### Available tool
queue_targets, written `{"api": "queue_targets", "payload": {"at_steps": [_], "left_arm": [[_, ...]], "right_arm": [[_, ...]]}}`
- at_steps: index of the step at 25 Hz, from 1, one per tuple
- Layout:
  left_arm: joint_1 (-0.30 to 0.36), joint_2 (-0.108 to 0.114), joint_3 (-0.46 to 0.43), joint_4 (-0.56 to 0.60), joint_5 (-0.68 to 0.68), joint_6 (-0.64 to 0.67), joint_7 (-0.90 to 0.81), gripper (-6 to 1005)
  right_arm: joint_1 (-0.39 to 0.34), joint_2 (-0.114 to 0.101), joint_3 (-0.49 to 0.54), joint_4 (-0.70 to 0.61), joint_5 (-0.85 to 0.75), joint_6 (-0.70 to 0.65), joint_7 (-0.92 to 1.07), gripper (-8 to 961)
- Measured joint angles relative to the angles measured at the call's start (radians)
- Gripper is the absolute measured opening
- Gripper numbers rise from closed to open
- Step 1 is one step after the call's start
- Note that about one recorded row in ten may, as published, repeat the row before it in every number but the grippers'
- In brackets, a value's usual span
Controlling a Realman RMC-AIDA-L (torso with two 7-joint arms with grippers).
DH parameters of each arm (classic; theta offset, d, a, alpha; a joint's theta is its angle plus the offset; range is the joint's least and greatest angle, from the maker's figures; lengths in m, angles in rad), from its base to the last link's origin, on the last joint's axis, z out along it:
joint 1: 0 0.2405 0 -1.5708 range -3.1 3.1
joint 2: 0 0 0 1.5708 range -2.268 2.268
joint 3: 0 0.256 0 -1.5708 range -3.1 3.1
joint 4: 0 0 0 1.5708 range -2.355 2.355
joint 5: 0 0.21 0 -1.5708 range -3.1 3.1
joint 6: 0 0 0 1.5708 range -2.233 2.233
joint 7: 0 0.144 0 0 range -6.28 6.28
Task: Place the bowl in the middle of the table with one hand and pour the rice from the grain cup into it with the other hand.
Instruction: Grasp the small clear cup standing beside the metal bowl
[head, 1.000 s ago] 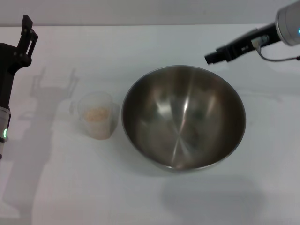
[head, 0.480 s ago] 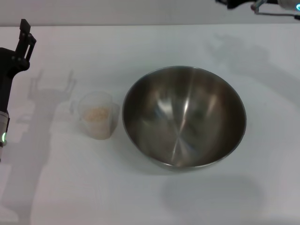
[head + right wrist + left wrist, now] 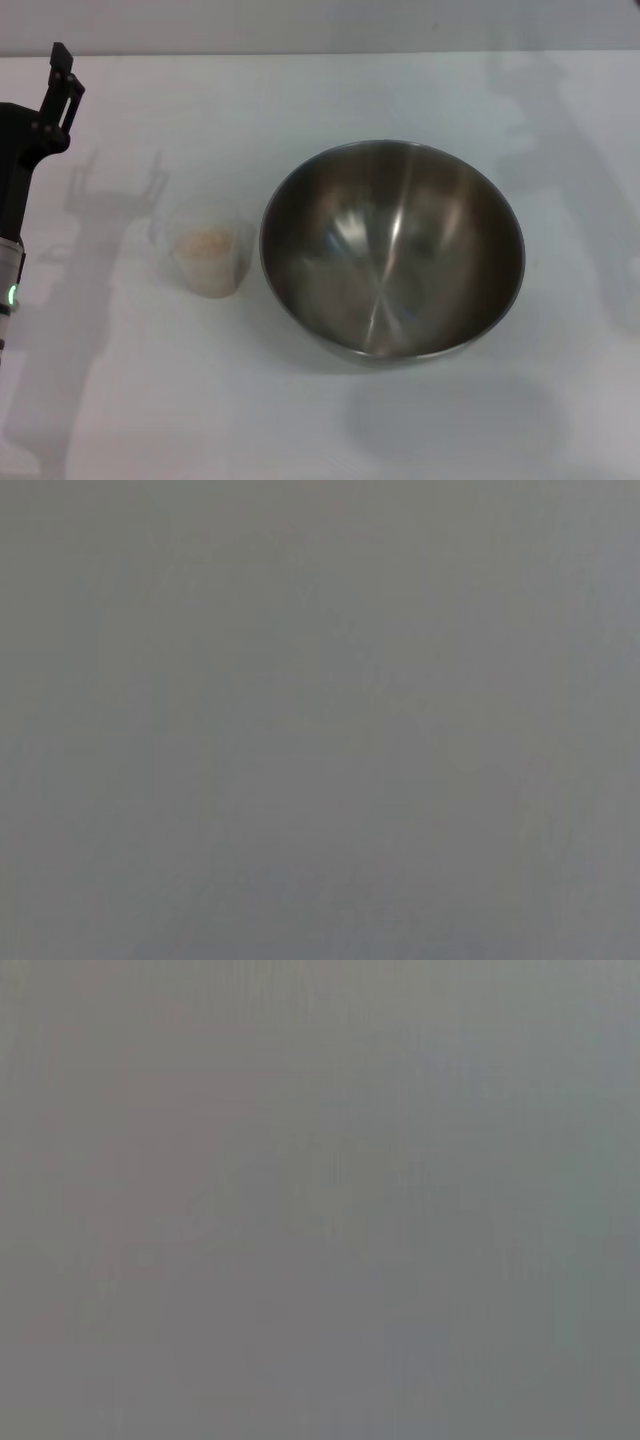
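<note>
The steel bowl stands upright and empty on the white table, near its middle. The frosted grain cup stands just to the left of the bowl, close to its rim, with a little pale rice in it. My left gripper hangs at the far left edge, up and to the left of the cup and apart from it. It holds nothing, and its shadow on the table shows two fingers spread apart. My right gripper is out of view. Both wrist views show only flat grey.
The table's far edge runs along the top of the head view. My left arm runs down the left edge. Bare tabletop lies in front of and to the right of the bowl.
My right arm has lifted away from above the bowl's far right side and left the view. My left gripper has shifted slightly to the right. The bowl and cup have not moved.
</note>
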Motion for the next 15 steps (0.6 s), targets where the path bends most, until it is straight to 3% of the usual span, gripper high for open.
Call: {"api": "queue_targets", "payload": {"at_steps": [3,4,5,8,9,10,15], "left_arm": [[-0.002,0.0,-0.003,0.0,-0.004,0.0,0.0,815],[-0.004,0.0,-0.004,0.0,-0.006,-0.003,0.0,815],[-0.004,0.0,-0.004,0.0,-0.006,-0.003,0.0,815],[-0.006,0.0,-0.004,0.002,-0.006,-0.006,0.0,815],[-0.006,0.0,-0.005,0.003,-0.006,-0.006,0.0,815],[-0.007,0.0,-0.005,0.004,-0.006,-0.006,0.0,815],[-0.008,0.0,-0.005,0.009,-0.006,-0.006,0.0,815]], "right_arm": [[0.019,-0.004,-0.122,0.134,-0.002,-0.334,0.023,379],[0.05,-0.006,-0.187,0.245,-0.002,-0.524,0.087,379],[0.05,-0.006,-0.187,0.245,-0.002,-0.524,0.087,379],[0.1,-0.006,-0.248,0.411,-0.004,-0.728,0.238,379],[0.123,-0.007,-0.267,0.52,-0.004,-0.832,0.379,379],[0.123,-0.007,-0.267,0.52,-0.004,-0.832,0.379,379],[0.139,-0.011,-0.268,0.741,-0.005,-0.976,0.759,379]]}}
